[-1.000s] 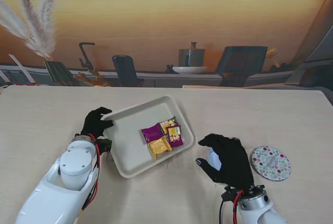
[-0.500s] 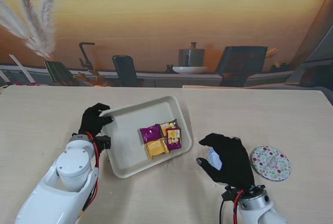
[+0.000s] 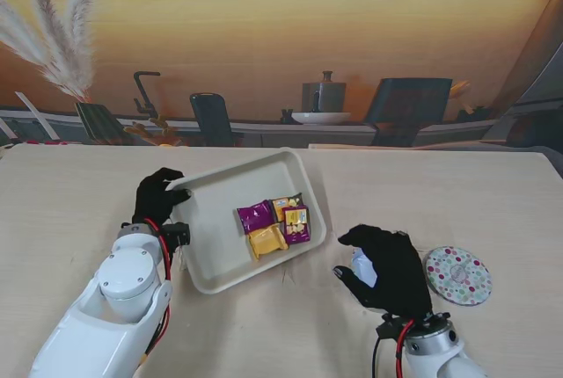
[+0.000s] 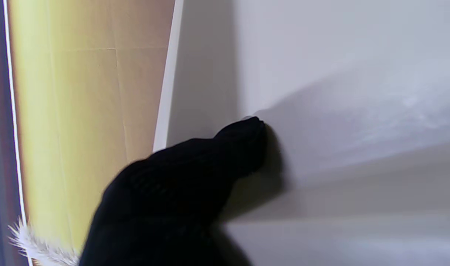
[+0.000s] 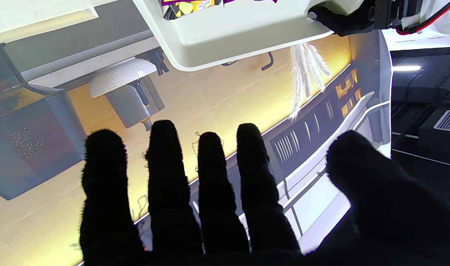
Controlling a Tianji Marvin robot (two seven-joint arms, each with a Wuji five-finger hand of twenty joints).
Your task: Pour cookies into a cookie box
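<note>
From the stand we get an evenly lit, sharp picture: warm amber light glows across the far wall [image 3: 290, 53], and the pale table [image 3: 493, 193] shows only soft, short shadows. In our left wrist view the white tray [image 4: 339, 92] fills most of the frame, close and featureless, with a broad grey shadow spreading from the black glove [image 4: 180, 192], whose edges are soft. In our right wrist view the fingers [image 5: 165, 177] are near-silhouettes against the bright backdrop, and straight lines bend toward the edges.
</note>
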